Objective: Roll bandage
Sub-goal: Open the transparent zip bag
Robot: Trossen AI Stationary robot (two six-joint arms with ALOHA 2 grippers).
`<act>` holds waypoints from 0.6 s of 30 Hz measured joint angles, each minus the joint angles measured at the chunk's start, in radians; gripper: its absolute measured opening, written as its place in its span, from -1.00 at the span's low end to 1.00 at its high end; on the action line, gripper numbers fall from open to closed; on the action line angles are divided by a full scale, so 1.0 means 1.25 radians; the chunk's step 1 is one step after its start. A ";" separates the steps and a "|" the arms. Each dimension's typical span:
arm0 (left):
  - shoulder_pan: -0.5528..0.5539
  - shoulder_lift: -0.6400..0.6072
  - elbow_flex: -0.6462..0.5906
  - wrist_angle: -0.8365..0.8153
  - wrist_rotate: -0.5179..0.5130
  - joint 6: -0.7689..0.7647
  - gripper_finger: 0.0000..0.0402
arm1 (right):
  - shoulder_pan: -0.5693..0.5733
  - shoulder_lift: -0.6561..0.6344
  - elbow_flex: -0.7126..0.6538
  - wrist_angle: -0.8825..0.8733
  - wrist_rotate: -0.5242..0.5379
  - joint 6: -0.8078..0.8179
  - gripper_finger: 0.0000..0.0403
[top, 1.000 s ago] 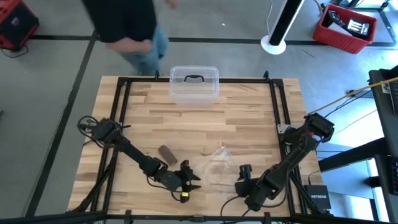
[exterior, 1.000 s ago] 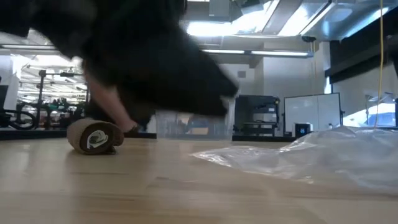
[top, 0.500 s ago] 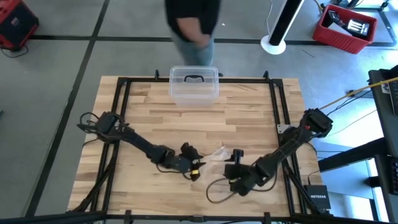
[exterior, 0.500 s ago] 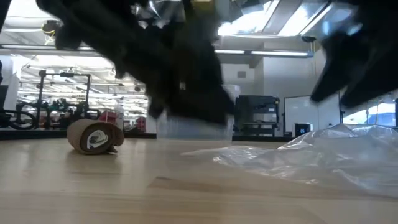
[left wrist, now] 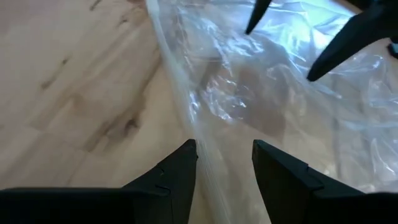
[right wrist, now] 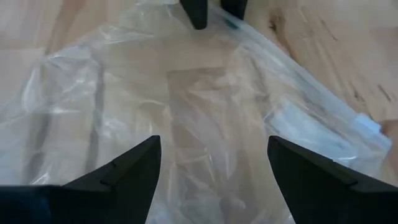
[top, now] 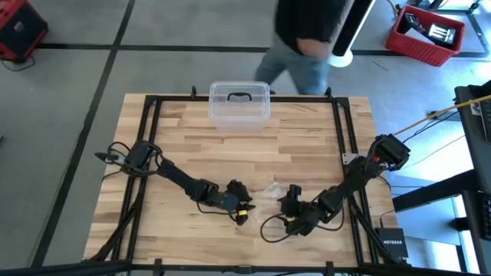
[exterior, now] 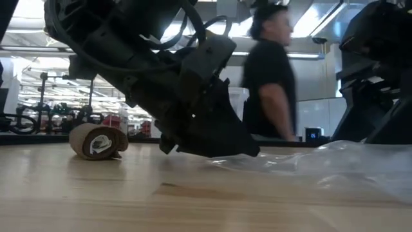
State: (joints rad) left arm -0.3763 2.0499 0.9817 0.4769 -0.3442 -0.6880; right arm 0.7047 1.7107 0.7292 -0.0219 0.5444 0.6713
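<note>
The left tool (top: 239, 208) is down low over the wooden tabletop (top: 291, 146), its two fingers (left wrist: 177, 171) parted around the sealed edge of the crinkled clear plastic bag (top: 268, 192). In the left wrist view that edge runs into the gap between them, but whether the fingers actually touch it is hard to say; nothing is clamped.

The right tool (top: 289, 201) faces the left one from the other side of the bag, fingers (right wrist: 130, 168) spread wide, with the bag's film lying in front of and under the gap. It has hold of nothing.

The bandage (exterior: 98, 141) lies on the tabletop as a brown roll on its side, its spiral end toward the low camera. It is clear of the bag and of both tools, off to the side of the left tool in the low view; from above it is hidden, probably under the left arm.

Far beyond both tools, at the tabletop's far edge, stands a clear plastic box (top: 239, 105) with a dark handle. A person (top: 307, 34) in a dark top is passing behind it.
</note>
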 joint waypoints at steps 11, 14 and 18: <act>-0.012 0.003 0.000 0.088 0.028 0.048 -0.26 | -0.014 0.082 0.003 0.100 -0.001 -0.014 0.47; -0.012 0.003 0.000 0.084 0.024 0.063 -0.26 | -0.015 0.084 0.002 0.111 0.000 -0.017 0.47; -0.011 0.003 0.000 0.070 -0.023 0.075 -0.26 | -0.014 0.085 0.002 0.113 0.008 -0.018 0.47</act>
State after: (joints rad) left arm -0.3901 2.0533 0.9812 0.5649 -0.3733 -0.5940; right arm 0.6868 1.8164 0.7311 0.1188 0.5543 0.6487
